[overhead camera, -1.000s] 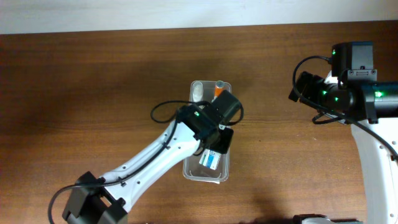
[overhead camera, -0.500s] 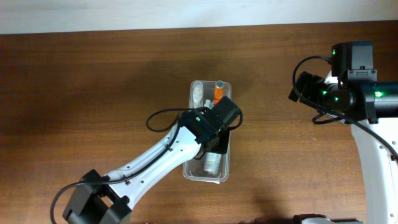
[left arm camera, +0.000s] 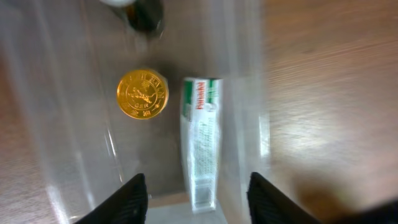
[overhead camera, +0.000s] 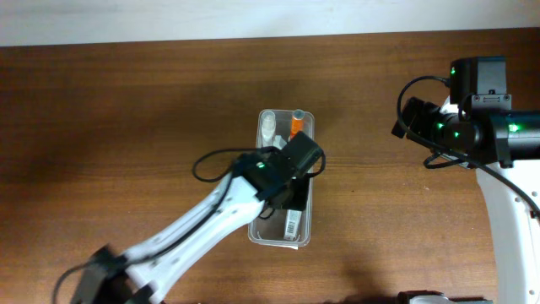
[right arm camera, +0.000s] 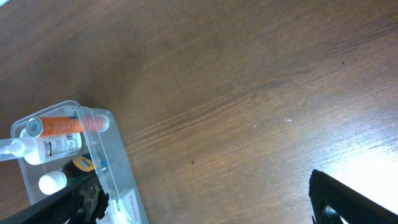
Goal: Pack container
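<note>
Plainly left jaws and right jaws gape empty; left jaws, by the three o'clock wall of the container (overhead camera: 263,230), could snag it, spilling the tube (left arm camera: 200,143).

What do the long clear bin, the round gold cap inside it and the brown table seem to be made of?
The long clear bin looks like glossy transparent plastic: its contents show through the walls. The round gold cap has a shiny embossed face, metal or metallised plastic; unclear which. The brown table shows wood grain, fairly matte, perhaps veneer or laminate.
</note>
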`<state>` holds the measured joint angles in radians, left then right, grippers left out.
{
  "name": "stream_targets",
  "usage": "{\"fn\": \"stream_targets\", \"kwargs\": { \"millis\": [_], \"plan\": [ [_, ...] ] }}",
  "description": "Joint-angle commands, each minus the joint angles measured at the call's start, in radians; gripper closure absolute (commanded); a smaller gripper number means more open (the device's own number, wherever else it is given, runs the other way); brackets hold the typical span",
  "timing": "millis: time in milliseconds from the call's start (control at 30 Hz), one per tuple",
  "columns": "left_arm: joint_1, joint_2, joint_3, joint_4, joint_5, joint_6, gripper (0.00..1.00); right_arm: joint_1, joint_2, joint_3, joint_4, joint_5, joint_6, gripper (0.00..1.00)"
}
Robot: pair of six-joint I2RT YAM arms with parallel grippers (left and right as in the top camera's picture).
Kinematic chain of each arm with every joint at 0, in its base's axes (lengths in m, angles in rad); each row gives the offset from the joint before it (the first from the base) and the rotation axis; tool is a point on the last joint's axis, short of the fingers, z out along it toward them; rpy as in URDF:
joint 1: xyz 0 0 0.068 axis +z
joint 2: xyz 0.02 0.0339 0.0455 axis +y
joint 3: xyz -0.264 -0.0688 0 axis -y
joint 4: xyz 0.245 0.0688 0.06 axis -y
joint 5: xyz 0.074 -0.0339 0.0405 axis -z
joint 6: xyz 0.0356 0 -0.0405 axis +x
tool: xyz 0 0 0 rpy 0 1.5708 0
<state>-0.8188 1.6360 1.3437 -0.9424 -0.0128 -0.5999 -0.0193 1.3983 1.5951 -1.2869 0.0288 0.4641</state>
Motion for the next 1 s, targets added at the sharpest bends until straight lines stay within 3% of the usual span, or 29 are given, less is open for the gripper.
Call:
{"fn": "stream_targets", "kwargs": {
  "millis": [0,67,167,400,633,967],
  "plan": [
    [0.019,-0.179,0.082,-0.034,-0.077,0.069,0.39,-0.007,0.002,0.011,0.000,0.006,0.001,0.02],
    [0.056,-0.250,0.091,-0.068,-0.157,0.075,0.30,-0.007,0.002,0.011,0.000,0.006,0.001,0.02],
    [0.159,-0.349,0.092,-0.126,-0.269,0.094,0.07,-0.007,0.002,0.011,0.000,0.006,0.001,0.02],
    [0.513,-0.486,0.092,-0.195,-0.298,0.282,0.01,-0.007,0.002,0.011,0.000,0.006,0.001,0.02],
    [0.785,-0.512,0.092,-0.253,-0.298,0.292,0.01,-0.007,0.002,0.011,0.000,0.006,0.001,0.02],
    [0.857,-0.501,0.092,-0.290,-0.298,0.291,0.01,-0.007,0.002,0.011,0.000,0.006,0.001,0.02]
  ]
}}
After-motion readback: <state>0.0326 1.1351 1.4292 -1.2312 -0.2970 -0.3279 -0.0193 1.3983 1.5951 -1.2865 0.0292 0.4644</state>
